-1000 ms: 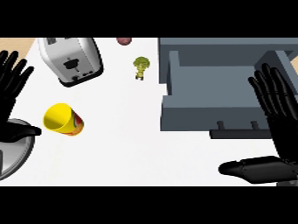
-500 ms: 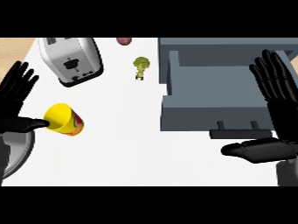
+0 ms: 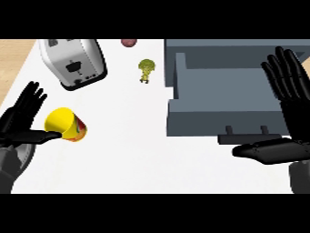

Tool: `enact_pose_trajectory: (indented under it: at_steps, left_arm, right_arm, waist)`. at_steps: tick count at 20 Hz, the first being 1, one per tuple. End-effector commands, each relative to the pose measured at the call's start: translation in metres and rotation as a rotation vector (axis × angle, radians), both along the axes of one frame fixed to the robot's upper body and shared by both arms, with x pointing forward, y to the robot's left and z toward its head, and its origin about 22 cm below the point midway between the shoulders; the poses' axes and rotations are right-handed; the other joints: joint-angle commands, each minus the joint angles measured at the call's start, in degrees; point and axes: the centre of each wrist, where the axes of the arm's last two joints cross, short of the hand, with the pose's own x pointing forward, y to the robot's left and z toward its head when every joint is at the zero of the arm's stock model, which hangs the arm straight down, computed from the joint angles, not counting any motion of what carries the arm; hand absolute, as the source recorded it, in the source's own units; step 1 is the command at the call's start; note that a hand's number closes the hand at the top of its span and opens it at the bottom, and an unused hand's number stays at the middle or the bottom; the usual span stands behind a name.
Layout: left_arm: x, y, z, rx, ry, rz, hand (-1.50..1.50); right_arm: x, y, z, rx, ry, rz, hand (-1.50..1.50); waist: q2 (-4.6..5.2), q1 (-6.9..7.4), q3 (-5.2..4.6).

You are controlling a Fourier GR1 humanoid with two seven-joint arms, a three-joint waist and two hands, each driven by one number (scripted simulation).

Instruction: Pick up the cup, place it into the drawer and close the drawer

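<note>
Yellow cup (image 3: 64,124) tipped on its side, reddish base clear of left hand (image 3: 19,125)'s thumb. Both hands released; right hand (image 3: 295,113) beside open drawer (image 3: 217,98).

At the frame's top edge a small reddish object (image 3: 128,42) is cut off and too partial to identify. The right hand (image 3: 298,113) overlaps the open drawer's (image 3: 217,91) right wall, hiding it. The left hand's (image 3: 19,125) thumb covers part of the cup (image 3: 64,124) at left.

Bright, even light, faint soft shadows on the white counter (image 3: 144,150), no glare.
</note>
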Motion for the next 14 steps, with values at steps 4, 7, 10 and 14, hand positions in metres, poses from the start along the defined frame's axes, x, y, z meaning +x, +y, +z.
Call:
enact_pose_trajectory:
  at_steps: [4, 7, 10, 14]
  left_arm:
    - [-0.002, 0.017, -0.026, 0.015, 0.030, 0.027, -1.50]
    - [-0.012, 0.009, -0.057, 0.037, 0.045, 0.030, -1.50]
    - [-0.032, 0.024, -0.072, 0.015, 0.041, 0.042, -1.50]
    - [-0.046, 0.028, -0.084, 0.036, 0.031, 0.061, -1.50]
  right_arm:
    - [-0.003, -0.003, -0.009, 0.005, 0.007, 0.002, -1.50]
    - [0.017, -0.020, 0.012, -0.006, -0.004, -0.001, -1.50]
    - [0.005, 0.000, 0.027, 0.004, -0.015, -0.003, -1.50]
    - [0.001, -0.006, 0.010, 0.007, -0.020, 0.008, -1.50]
  waist:
    - [-0.06, 0.08, 0.01]
    - [0.15, -0.23, -0.04]
    - [0.16, -0.44, -0.09]
    - [0.32, -0.74, -0.13]
